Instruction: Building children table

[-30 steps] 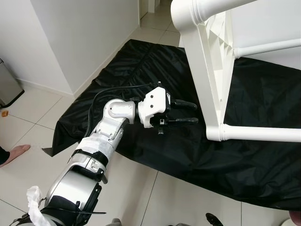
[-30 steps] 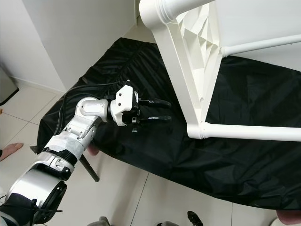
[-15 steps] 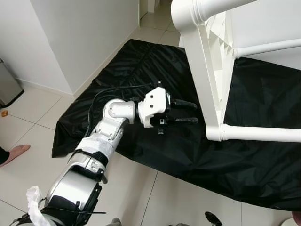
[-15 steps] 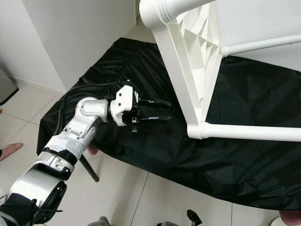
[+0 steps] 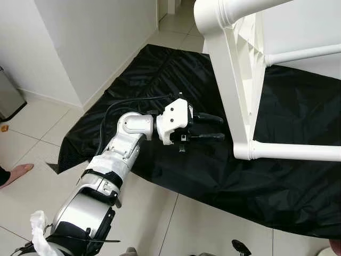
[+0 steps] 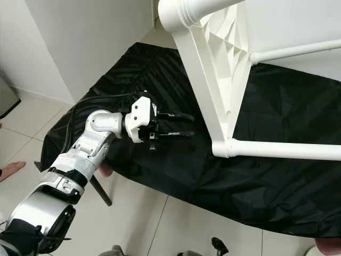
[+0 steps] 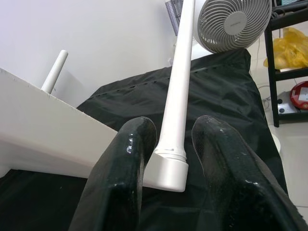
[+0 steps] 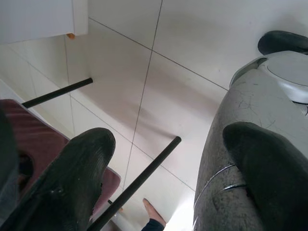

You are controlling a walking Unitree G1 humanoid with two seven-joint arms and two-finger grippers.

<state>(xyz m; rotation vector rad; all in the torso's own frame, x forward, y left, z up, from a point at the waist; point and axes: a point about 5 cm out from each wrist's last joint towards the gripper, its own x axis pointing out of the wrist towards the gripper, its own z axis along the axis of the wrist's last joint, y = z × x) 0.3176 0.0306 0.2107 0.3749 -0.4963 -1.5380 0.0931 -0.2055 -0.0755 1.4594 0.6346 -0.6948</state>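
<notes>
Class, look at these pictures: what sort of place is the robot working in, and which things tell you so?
Probably a room in a home: pale floor tiles, white walls, and a standing fan by a storage shelf. A black sheet spread on the floor holds a white children's table being assembled.

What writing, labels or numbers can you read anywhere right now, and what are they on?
None can be read.
Fan: a small dark mark on the hub, too small to read.
Red thing on the shelf: no legible print.
Left gripper, white table frame, black sheet: no print seen.
</notes>
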